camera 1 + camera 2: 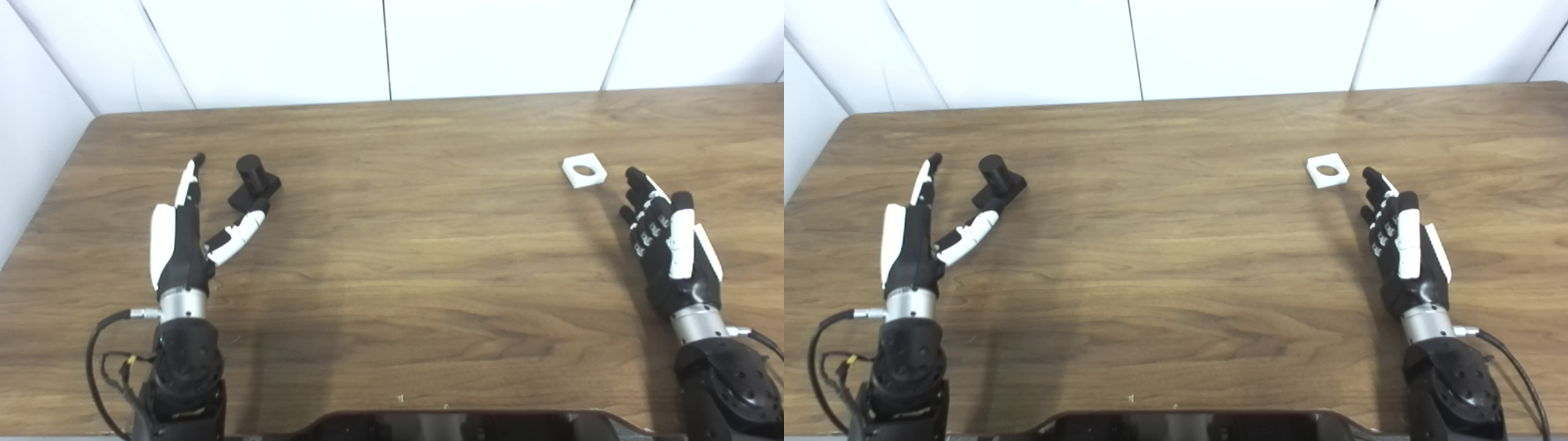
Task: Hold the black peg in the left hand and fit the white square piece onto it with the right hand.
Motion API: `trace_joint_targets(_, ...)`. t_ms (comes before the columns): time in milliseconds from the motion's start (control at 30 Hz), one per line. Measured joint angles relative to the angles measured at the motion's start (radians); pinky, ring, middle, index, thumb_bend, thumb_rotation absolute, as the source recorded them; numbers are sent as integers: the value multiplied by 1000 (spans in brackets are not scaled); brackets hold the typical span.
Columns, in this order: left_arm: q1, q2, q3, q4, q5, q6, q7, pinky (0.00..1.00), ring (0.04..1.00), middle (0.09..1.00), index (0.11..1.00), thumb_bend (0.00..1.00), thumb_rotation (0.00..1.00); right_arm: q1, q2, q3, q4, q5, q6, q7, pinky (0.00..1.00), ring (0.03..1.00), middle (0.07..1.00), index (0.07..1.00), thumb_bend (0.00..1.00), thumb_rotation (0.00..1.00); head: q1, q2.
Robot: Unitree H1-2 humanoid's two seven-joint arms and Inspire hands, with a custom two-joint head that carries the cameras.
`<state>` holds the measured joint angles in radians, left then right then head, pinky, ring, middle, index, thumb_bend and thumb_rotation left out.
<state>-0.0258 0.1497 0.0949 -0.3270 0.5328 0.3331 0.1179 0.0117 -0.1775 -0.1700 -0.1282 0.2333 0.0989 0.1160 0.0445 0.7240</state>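
The black peg [253, 182] stood on the wooden worktop [404, 245] at the left side, a short round post rising from a dark block base, the whole piece upright so that the post pointed straight up. The left hand [184, 236] hovered just beside it, palm turned inward, holding nothing. Its fingers [190, 177] were stretched out straight toward the far edge, and its thumb [242, 229] was splayed wide to the right, with the tip higher than the peg's base and not touching it.

The white square piece [584, 170] lay flat on the worktop at the right side, well apart from the peg, its round hole facing up and showing the wood beneath. The right hand [664, 245] hovered near it, just to the near right, with its fingers [637, 184] loosely extended and slightly curled, the tips pointing toward the piece but clear of it. That hand was empty too.

White wall panels [386, 49] stood behind the far edge of the worktop
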Motion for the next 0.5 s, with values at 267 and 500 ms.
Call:
trace_joint_targets(267, -48, 49, -41, 83, 133, 0, 32, 917, 1000, 965, 922, 784, 342, -8, -2, 0, 10, 0, -7, 1, 1000, 1000, 970, 900, 670, 1000, -5, -6)
trace_joint_targets(500, -91, 82, -63, 179, 194, 4, 33, 990, 1000, 953, 883, 808, 365, -8, -3, 0, 11, 0, -17, 1, 1000, 1000, 975, 907, 664, 1000, -6, -9)
